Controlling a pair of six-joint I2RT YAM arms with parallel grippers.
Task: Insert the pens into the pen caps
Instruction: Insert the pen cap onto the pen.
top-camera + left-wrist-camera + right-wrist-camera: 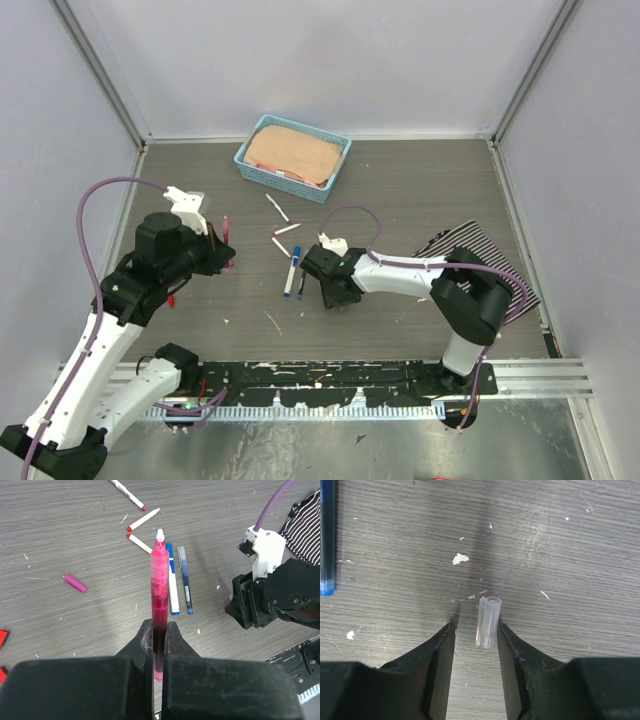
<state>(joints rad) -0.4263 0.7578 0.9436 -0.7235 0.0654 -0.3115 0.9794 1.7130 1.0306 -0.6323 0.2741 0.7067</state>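
Note:
My left gripper (159, 630) is shut on a translucent pink pen (159, 575), whose white tip points away from the wrist. In the top view this pen (226, 230) sticks up from the left gripper (224, 255). My right gripper (475, 630) is open and low over the table. A small clear pen cap (488, 622) lies between its jaws, close against the right-hand finger (512, 650). Two blue pens (173, 585) lie side by side on the table, with white pens (144, 519) beyond them. A magenta cap (75, 583) lies loose to the left.
A blue basket (262, 175) with a tan cloth stands at the back. A striped cloth (482, 255) lies under the right arm's far side. Red pieces (3, 638) lie near the left arm. The right gripper (332, 288) is just right of the blue pens (292, 270).

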